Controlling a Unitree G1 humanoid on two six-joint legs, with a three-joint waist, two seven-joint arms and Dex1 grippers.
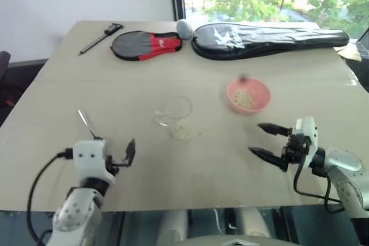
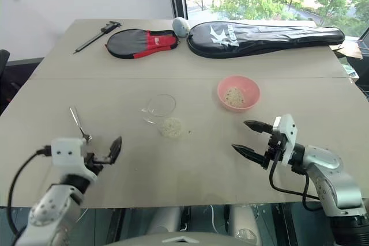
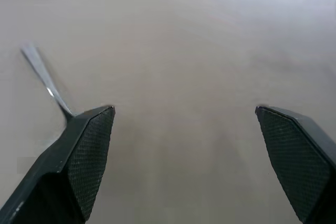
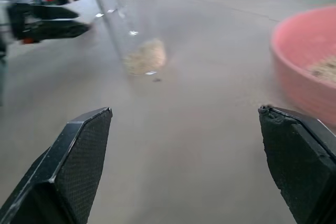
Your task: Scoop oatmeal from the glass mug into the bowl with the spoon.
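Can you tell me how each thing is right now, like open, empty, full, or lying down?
glass mug: standing upright, oatmeal inside at its bottom.
bowl: upright, some oats inside.
spoon: lying flat, not held.
left gripper: open, empty.
right gripper: open, empty.

Pink bowl (image 1: 248,95) holding oatmeal (image 1: 244,99), glass mug (image 1: 175,112) (upright), spoon (image 1: 87,121) lying apart
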